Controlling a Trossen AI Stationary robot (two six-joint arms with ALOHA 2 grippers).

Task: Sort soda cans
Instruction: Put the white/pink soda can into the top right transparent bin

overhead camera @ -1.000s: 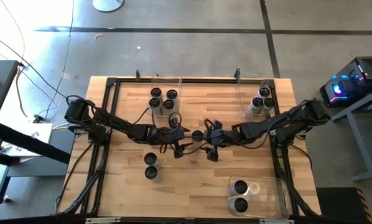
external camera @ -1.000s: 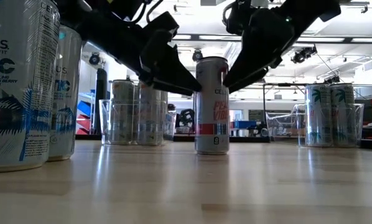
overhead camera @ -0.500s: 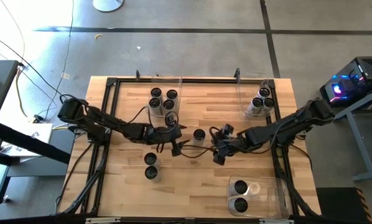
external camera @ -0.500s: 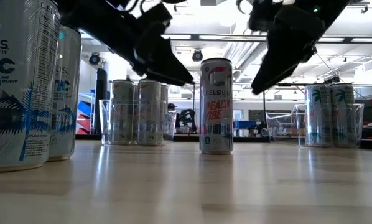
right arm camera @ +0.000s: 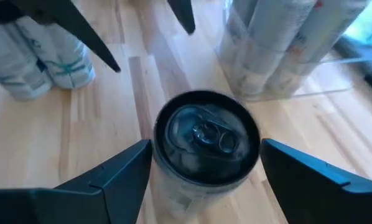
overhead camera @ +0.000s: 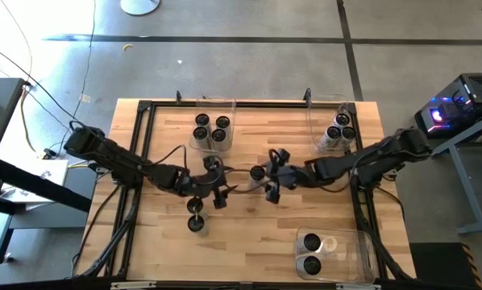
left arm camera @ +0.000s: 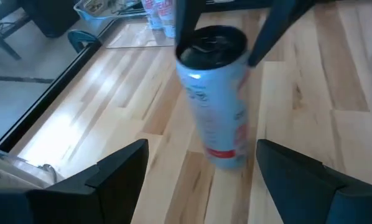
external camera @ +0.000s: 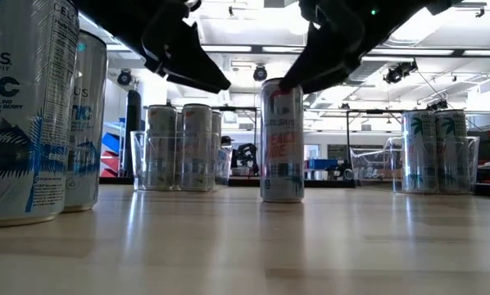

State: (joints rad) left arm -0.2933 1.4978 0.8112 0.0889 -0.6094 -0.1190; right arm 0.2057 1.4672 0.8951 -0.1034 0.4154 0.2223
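Worktop: pale wooden plank worktop with a black frame, filling the middle of the high view.
Centre can: slim silver soda can with a pink label, upright and alone at the centre of the worktop.
Right pincer: right pincer, fingers spread, just right of the centre can in the high view; its wrist view shows that can's dark top between the two fingers, no contact visible.
Left pincer: left pincer, fingers spread, left of centre, just to the right of the two blue-labelled cans standing there.
Upper-left bin: clear rectangular plastic bin holding four cans.
Upper-right bin: second clear bin holding several cans.
Lower-right bin: third clear bin holding two cans.
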